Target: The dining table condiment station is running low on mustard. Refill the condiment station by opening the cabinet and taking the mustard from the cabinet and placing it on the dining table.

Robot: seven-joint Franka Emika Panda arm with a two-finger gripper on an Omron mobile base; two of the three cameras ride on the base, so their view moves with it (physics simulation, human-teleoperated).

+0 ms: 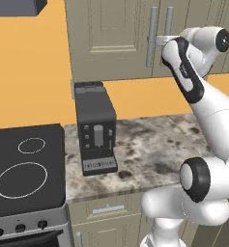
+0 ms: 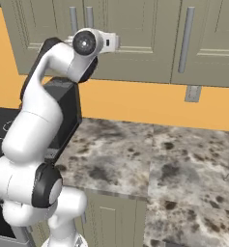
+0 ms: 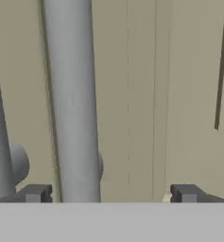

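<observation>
**Open gripper lined up on the cabinet door handle**

At the far left of the left base view sits a black cooktop [image 1: 26, 169], then a dark coffee machine [image 1: 95, 128] standing on the marble counter [image 1: 150, 149]. Above them hangs the cabinet [image 1: 111, 34], its doors closed, and the arm reaches up to its pair of silver bar handles [image 1: 151, 36] at the right of that view.

In the hand view the gripper [image 3: 111, 194] is spread wide and holds nothing. One handle [image 3: 72, 104] runs up the picture inside the left fingertip [image 3: 35, 193], so it stands between the two tips but much closer to the left one; whether it touches that tip cannot be told. The second handle shows at the left edge, outside the fingers.

The bar looks like rigid, smooth metal: it should not flex or crush, but it could slip in the pads if the pull goes off-axis. The best hold is probably across the bar's straight middle stretch, clear of the mounting post, with the bar centred between the fingers before closing. The door itself should swing lightly on its hinges.

The cabinet is grey-beige with raised panels and long vertical handles. The mustard is presumably behind the closed doors.
</observation>
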